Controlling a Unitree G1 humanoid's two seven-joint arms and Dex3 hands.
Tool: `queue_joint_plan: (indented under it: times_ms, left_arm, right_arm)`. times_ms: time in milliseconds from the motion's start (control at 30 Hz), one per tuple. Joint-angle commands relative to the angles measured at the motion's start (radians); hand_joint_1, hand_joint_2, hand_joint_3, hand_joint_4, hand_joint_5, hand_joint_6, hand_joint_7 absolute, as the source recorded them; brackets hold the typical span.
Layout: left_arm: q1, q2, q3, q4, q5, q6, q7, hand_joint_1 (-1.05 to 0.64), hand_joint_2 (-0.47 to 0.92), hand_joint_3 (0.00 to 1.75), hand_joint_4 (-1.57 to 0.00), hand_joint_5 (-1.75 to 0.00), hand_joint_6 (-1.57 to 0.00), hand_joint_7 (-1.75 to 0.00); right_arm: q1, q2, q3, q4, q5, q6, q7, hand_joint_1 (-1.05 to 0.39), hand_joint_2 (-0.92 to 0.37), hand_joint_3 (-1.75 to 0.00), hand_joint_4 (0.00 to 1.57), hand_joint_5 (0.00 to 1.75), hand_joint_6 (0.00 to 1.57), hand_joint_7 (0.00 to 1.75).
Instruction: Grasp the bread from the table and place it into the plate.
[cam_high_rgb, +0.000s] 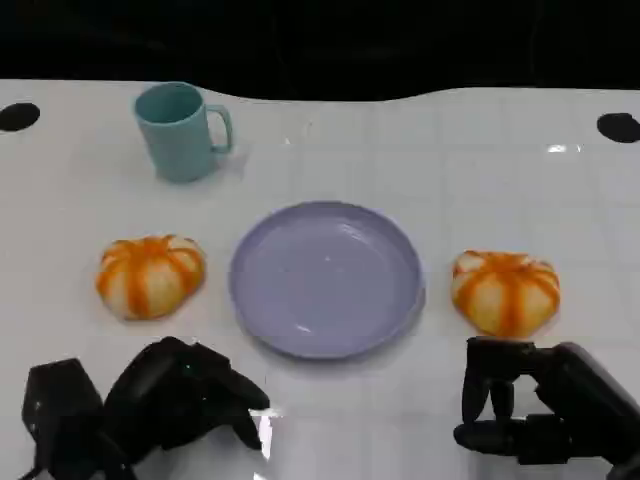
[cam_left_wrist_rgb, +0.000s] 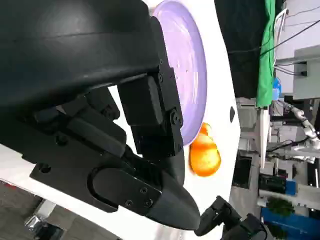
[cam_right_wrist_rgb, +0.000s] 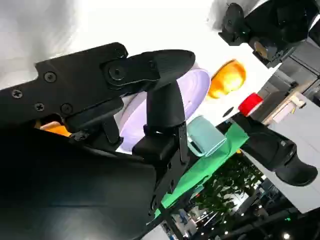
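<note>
Two orange-striped bread rolls lie on the white table, one on each side of a lilac plate (cam_high_rgb: 327, 277). The left bread (cam_high_rgb: 150, 275) sits just ahead of my left hand (cam_high_rgb: 175, 400), which holds nothing. The right bread (cam_high_rgb: 505, 291) lies directly in front of my right hand (cam_high_rgb: 535, 405), whose fingers are closed and empty, a small gap short of it. In the left wrist view the plate (cam_left_wrist_rgb: 189, 65) and the right bread (cam_left_wrist_rgb: 204, 156) show past my left hand (cam_left_wrist_rgb: 100, 125). The right wrist view has the plate (cam_right_wrist_rgb: 199, 89) and the left bread (cam_right_wrist_rgb: 227, 77) beyond my right hand (cam_right_wrist_rgb: 130, 95).
A teal mug (cam_high_rgb: 181, 130) stands at the back left, its handle turned right; it shows in the right wrist view too, as the mug (cam_right_wrist_rgb: 207, 140). Bare white table (cam_high_rgb: 430, 150) stretches behind the plate. The table's far edge meets a dark background.
</note>
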Motion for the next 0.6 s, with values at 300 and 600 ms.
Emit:
queue_joint_plan:
  times_ms: [300,600]
  left_arm:
    - [-0.009,0.017,0.008,0.01,-0.007,0.001,-0.005,-1.05,0.85,0.0,-1.25,-0.88,-1.57,-0.03]
    - [-0.011,0.017,0.009,0.009,-0.01,0.0,-0.011,-1.05,0.85,0.0,-1.25,-0.88,-1.57,-0.03]
  right_arm:
    - [-0.012,-0.015,0.001,0.017,0.008,-0.013,-0.005,-0.48,-0.92,-0.18,0.81,1.75,0.67,1.69]
    - [-0.009,-0.02,0.0,0.007,0.019,-0.003,0.005,-0.48,-0.92,-0.18,0.8,1.75,0.67,1.67]
